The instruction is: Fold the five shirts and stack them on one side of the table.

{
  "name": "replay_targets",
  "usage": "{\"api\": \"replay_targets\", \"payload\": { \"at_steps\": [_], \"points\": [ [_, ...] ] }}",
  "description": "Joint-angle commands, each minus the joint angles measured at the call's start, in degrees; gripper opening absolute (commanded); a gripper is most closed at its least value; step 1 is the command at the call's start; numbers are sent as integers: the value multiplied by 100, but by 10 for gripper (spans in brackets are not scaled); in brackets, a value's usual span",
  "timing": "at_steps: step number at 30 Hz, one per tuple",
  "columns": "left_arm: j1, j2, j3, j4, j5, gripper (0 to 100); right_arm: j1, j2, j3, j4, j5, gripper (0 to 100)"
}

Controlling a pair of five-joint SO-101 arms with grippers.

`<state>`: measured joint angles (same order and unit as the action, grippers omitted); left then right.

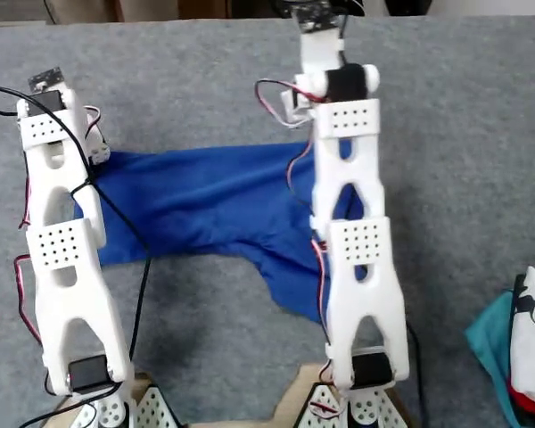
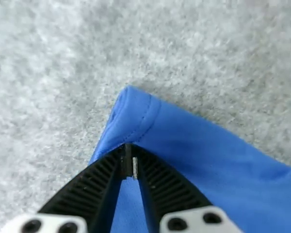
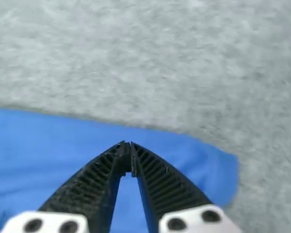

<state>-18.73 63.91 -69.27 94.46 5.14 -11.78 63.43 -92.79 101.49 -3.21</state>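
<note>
One hand grips the blue shirt (image 1: 205,201): our left hand (image 2: 129,167) is pinched closed on a hemmed corner, our right hand (image 3: 127,160) closed and empty above the cloth near another corner; the shirt lies spread on the grey surface (image 1: 464,134) between the arms; we judge it light, limp and quick to sag, so corners and hems are best to hold.
</note>
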Motion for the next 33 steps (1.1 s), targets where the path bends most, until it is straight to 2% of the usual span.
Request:
{"api": "replay_targets", "payload": {
  "at_steps": [1,6,12,19,22,27,33],
  "points": [
    [-26,127,0,-123,62,20,-312,-541,110,97,18,5],
    [-44,347,-431,-53,18,20,-541,-1077,1552,97,18,6],
    [35,488,-642,229,-308,20,-435,-2589,4321,88,26,9],
    [70,514,-747,264,-316,20,-444,-3758,6976,53,18,14],
    [70,514,-747,264,-325,20,-488,-3811,7538,44,-237,79],
    [88,514,-756,264,-422,20,-602,-3811,7802,-686,-774,193],
    [88,514,-756,255,-422,20,-822,-3811,8347,-1046,-826,184]
  ]
}}
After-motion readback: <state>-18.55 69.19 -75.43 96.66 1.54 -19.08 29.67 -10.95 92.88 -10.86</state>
